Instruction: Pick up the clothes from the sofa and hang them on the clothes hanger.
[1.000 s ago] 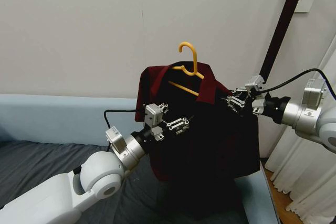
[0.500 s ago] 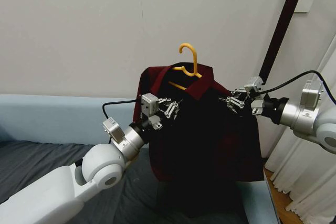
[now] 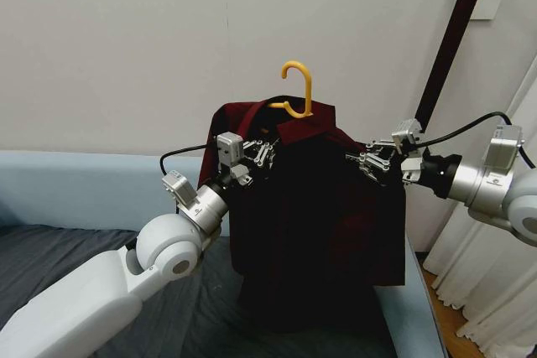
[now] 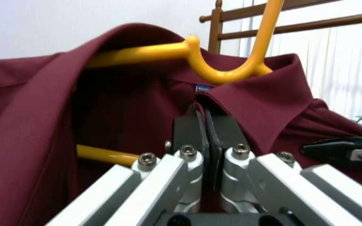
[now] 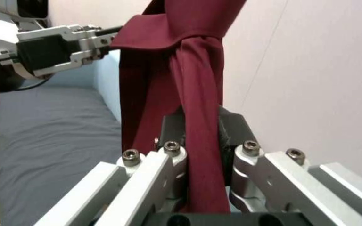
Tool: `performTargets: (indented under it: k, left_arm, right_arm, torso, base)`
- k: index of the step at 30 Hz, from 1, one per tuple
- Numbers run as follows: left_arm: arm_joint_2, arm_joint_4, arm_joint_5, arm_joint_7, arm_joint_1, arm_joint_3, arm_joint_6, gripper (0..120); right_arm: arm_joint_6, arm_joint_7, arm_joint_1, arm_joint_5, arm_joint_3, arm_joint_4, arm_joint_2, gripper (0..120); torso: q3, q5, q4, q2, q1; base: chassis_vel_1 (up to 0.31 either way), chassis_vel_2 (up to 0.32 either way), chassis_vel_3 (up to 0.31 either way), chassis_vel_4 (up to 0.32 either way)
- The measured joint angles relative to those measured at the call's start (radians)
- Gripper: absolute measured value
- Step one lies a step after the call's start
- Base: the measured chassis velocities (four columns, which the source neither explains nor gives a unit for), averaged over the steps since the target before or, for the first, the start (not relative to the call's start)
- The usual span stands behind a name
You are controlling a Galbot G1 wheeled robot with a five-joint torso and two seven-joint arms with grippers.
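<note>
Both arms are raised around the yellow hanger, which I take as my reference. Far to its left and below it I see the pale blue sofa with its dark grey seat. My left arm reaches up from that side. The left gripper sits just below and left of the hanger's hook, pinched narrow on the front edge of the dark red shirt right under the collar. In the left wrist view its jaws are pressed together with the fabric between them. The shirt is draped over the hanger, its collar around the base of the hook and a yellow shoulder bar showing inside the neck opening. Its body hangs straight down below the hanger, in the air over the sofa's end. To the right of the hanger and a little lower, the right gripper is clamped on a bunched fold of the shirt; the right wrist view shows the fabric running through its jaws. Further right of the hanger a dark wooden post slants upward, well apart from the hook, with white curtains below it.
</note>
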Motion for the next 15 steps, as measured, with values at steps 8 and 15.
performTargets:
  k: [8,15]
  left_arm:
    - [0.005,0.003,-0.004,0.038,-0.039,-0.012,-0.005,0]
    - [0.024,0.005,-0.016,0.071,-0.133,0.054,-0.017,0]
  right_arm:
    - [0.004,-0.005,0.026,-0.007,0.0,-0.023,-0.008,7]
    - [-0.002,-0.012,0.091,0.028,-0.002,-0.024,-0.047,7]
  torso:
    - [0.0,0.0002,-0.0001,0.0,0.0]
    - [0.0,0.0001,-0.0001,0.0,0.0]
  base:
    - [0.0,0.0,0.0,0.0]
    - [0.0,0.0,0.0,0.0]
